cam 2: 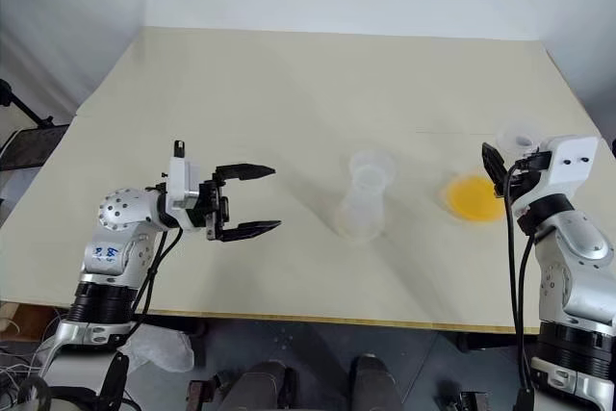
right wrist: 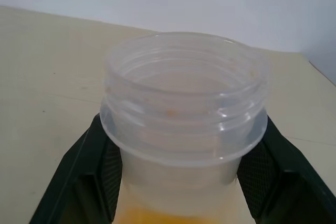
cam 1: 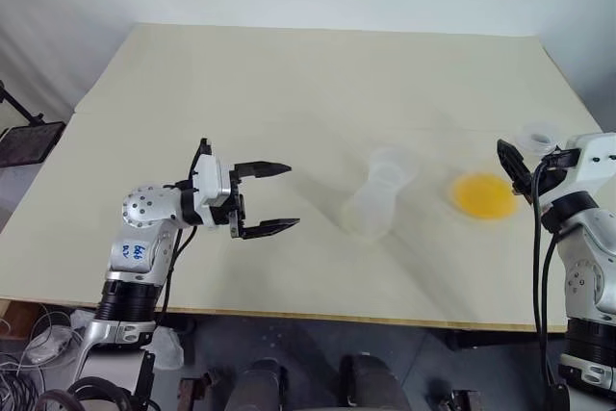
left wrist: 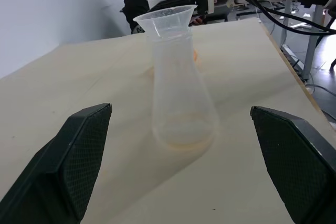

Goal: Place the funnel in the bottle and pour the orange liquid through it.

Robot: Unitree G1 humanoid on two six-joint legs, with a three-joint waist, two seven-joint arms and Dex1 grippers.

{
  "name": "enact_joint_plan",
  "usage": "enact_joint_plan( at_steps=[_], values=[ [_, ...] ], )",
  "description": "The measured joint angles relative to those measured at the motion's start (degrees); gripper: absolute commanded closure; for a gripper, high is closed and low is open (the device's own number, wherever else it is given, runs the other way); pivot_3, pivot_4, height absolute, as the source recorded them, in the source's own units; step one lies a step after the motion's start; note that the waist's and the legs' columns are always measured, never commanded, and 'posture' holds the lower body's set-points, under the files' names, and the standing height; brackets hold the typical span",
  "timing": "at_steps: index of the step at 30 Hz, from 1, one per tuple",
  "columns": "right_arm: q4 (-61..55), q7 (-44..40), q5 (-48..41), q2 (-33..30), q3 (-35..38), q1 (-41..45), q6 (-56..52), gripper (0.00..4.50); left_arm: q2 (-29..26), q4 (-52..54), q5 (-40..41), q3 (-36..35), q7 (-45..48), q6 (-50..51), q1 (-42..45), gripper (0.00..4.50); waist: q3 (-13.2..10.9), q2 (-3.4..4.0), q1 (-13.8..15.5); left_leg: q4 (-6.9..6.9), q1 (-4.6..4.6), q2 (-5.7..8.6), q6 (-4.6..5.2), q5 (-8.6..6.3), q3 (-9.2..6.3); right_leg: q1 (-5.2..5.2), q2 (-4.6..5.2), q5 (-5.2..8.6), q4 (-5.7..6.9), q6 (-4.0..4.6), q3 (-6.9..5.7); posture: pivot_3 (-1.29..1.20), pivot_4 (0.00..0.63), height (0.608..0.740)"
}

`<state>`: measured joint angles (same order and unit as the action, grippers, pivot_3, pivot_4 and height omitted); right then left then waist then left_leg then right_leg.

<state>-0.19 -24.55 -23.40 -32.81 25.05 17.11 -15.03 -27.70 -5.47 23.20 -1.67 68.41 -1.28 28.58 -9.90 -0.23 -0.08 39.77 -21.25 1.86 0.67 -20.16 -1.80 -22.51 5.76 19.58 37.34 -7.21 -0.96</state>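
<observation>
Our left pincer (cam 1: 273, 198) hangs spread beside the translucent whitish flask-like bottle (cam 1: 373, 203), a clear plastic funnel (left wrist: 165, 19) seated in its neck. Our right pincer (right wrist: 178, 182) pinches a clear threaded jar (right wrist: 184, 114) holding orange liquid (cam 1: 485, 195).

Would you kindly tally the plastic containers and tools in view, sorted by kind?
Clear plastic funnel, seated in the bottle's neck: 1
Translucent whitish flask-shaped bottle: 1
Clear threaded-neck jar holding orange liquid: 1
Total: 3
</observation>
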Motion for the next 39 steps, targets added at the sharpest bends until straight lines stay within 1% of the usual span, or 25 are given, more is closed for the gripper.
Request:
enact_joint_plan(
  at_steps=[4,9,14,18,21,25,31,35,39],
  values=[
    [-3.63,0.42,-0.59,0.0,0.0,-0.59,-1.89,2.04,0.02,-0.02,0.05,0.0,-0.05,0.0,0.01,0.0,-0.05,0.08,-0.02,-0.04,-0.02,0.0,0.0,0.0,0.01,-0.05,0.0,0.0,0.0,0.0,0.01,0.0,0.15,0.74],
    [-12.63,1.24,-0.74,-1.09,-1.03,0.52,-5.61,2.04,0.64,-2.04,0.06,0.13,-0.03,-0.03,1.13,0.0,-0.06,0.1,-0.01,-0.05,-0.03,-0.02,-0.01,0.01,0.01,-0.06,-0.01,0.0,-0.01,0.0,0.01,0.0,0.15,0.74],
    [-18.4,1.93,3.08,-3.55,-4.86,1.81,-6.34,2.04,2.29,-5.88,0.06,0.66,0.6,-0.74,4.22,0.0,-0.06,0.1,0.05,-0.07,-0.05,-0.01,-0.01,0.01,0.01,-0.06,-0.06,0.0,-0.06,0.0,-0.02,0.0,0.15,0.74],
    [-23.54,2.39,8.49,-6.16,-9.25,1.59,-6.5,2.04,3.58,-9.52,0.05,1.1,1.96,-1.74,6.82,0.0,-0.06,0.1,0.09,-0.08,-0.09,0.04,-0.01,0.01,0.0,-0.09,-0.1,0.0,-0.07,0.0,-0.05,0.0,0.15,0.74],
    [-28.96,2.46,15.09,-9.23,-13.86,-0.14,-6.46,2.04,4.28,-11.53,0.05,1.39,3.06,-2.55,8.43,0.0,-0.06,0.09,0.07,-0.14,-0.1,0.04,-0.01,0.0,-0.01,-0.08,-0.12,0.0,-0.2,0.0,-0.06,0.0,0.15,0.74],
    [-31.87,2.46,23.48,-10.77,-19.73,-2.34,-4.64,2.04,4.45,-13.07,0.04,1.89,4.33,-2.84,8.92,0.0,-0.06,0.1,0.0,-0.18,-0.1,0.05,-0.01,0.01,0.0,-0.09,-0.2,0.0,-0.23,0.0,-0.07,0.0,0.15,0.74],
    [-32.33,2.73,32.71,-12.28,-21.03,-2.12,-0.86,2.04,4.62,-12.63,0.04,2.71,5.03,-2.27,8.92,0.0,-0.06,0.09,0.02,-0.18,-0.1,0.05,0.0,0.01,0.0,-0.08,-0.19,0.0,-0.3,0.0,-0.07,0.0,0.15,0.74],
    [-31.02,2.72,40.23,-14.61,-24.23,0.93,3.17,2.04,4.73,-12.51,0.04,2.74,4.79,-1.88,8.98,0.0,-0.06,0.1,-0.01,-0.18,-0.1,0.06,0.0,0.01,0.0,-0.09,-0.2,0.0,-0.35,0.0,-0.07,0.0,0.15,0.74],
    [-29.63,2.68,43.43,-14.58,-24.93,2.24,5.86,2.04,4.79,-12.25,0.04,2.74,4.52,-1.82,9.0,0.0,-0.06,0.09,0.03,-0.21,-0.11,0.05,0.0,0.02,-0.01,-0.09,-0.19,0.0,-0.33,0.0,-0.08,0.0,0.15,0.74]
  ],
)
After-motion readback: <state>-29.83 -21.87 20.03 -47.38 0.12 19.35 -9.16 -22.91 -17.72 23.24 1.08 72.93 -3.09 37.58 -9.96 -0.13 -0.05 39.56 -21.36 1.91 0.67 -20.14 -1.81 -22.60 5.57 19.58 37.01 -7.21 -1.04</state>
